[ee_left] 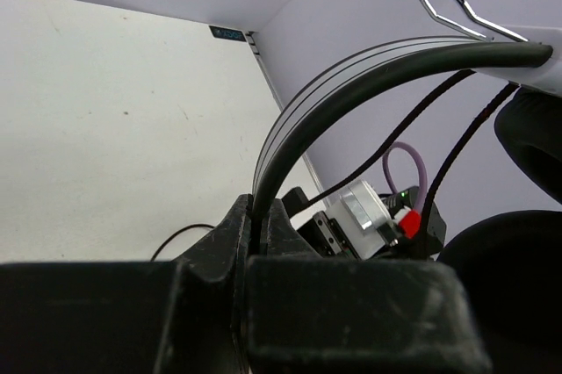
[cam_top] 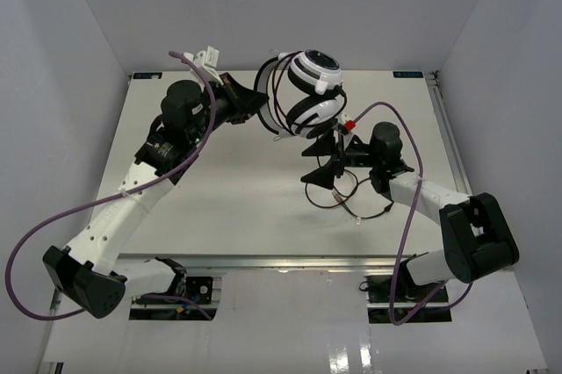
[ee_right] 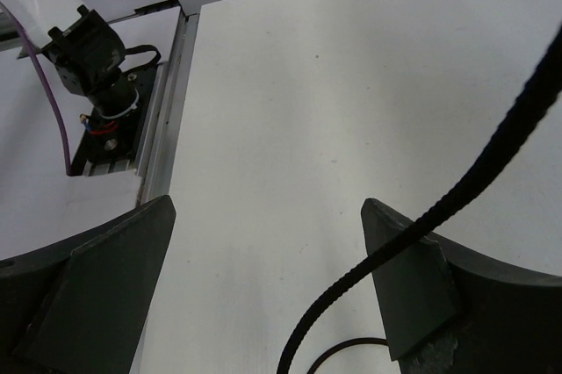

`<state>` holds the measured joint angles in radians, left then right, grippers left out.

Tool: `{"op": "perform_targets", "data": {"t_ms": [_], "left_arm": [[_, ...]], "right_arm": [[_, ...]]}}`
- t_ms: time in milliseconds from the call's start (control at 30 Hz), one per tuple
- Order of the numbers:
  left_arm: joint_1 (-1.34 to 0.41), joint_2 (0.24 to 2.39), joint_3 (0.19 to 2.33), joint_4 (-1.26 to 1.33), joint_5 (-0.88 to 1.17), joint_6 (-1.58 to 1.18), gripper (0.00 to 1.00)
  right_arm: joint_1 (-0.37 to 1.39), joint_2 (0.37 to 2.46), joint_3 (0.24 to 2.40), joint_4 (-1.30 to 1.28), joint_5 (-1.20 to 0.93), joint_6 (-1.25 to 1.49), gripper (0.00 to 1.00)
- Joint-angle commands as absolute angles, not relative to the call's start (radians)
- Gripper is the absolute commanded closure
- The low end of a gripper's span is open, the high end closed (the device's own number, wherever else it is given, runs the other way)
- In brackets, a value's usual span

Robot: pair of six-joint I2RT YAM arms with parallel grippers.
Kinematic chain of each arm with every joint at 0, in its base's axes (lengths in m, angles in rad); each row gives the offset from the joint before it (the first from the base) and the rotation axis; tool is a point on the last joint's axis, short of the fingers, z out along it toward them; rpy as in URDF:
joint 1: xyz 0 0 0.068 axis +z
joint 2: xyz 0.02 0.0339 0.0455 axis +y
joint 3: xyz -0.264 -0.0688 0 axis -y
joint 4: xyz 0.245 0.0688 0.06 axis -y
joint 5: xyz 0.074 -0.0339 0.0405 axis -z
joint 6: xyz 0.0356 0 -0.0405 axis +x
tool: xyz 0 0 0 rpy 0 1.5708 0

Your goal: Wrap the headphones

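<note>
The headphones (cam_top: 312,93) hang in the air over the far middle of the table, white-and-black ear cups stacked one above the other. My left gripper (cam_top: 255,100) is shut on the headband (ee_left: 351,93), which rises from between its jaws (ee_left: 259,225). The thin dark cord (cam_top: 347,198) drops from the cups and loops on the table. My right gripper (cam_top: 320,163) is open just below the cups. In the right wrist view (ee_right: 268,225) the cord (ee_right: 457,198) crosses in front of the right finger (ee_right: 413,277), not clamped.
White table (cam_top: 237,198) walled by grey panels on three sides, with a metal rail along its right edge (cam_top: 443,128). Purple arm cables (cam_top: 132,194) trail beside both arms. The left arm's base (ee_right: 88,40) shows in the right wrist view.
</note>
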<state>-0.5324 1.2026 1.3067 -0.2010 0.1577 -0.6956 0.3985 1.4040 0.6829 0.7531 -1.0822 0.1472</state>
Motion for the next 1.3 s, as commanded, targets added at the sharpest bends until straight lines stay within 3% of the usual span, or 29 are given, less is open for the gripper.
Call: {"op": "perform_targets", "data": {"t_ms": [0,233,400,600,700,867,1033,1267], "left_arm": [[-0.530,1.168,1.413,-0.149,0.078,-0.765,1.00],[-0.517,1.181,1.519,-0.215,-0.006,-0.736,1.00],[-0.505,1.165,1.527,-0.227,-0.103,-0.707,1.00],[-0.488,1.138,1.446,-0.185,-0.237,-0.673,1.00],[-0.480,1.125,1.389,-0.159,-0.280,-0.664,1.00],[-0.479,1.151,1.296,-0.097,-0.286,-0.627,1.00],[-0.479,1.215,1.188,-0.042,-0.281,-0.614,1.00],[-0.480,1.336,1.088,0.016,-0.250,-0.600,1.00]], "right_arm": [[0.392,1.397,0.654,0.888,-1.144,0.181,0.08],[0.391,1.365,0.603,0.717,-1.183,0.016,0.19],[0.393,1.286,0.619,0.372,-1.154,-0.255,0.33],[0.393,1.148,0.653,0.023,-1.027,-0.455,0.78],[0.396,1.088,0.708,-0.102,-0.922,-0.528,0.88],[0.443,1.039,0.870,-0.354,-0.658,-0.677,0.92],[0.604,1.038,1.040,-0.485,-0.324,-0.808,0.92],[0.672,1.126,1.239,-0.554,-0.112,-0.947,0.92]]}}
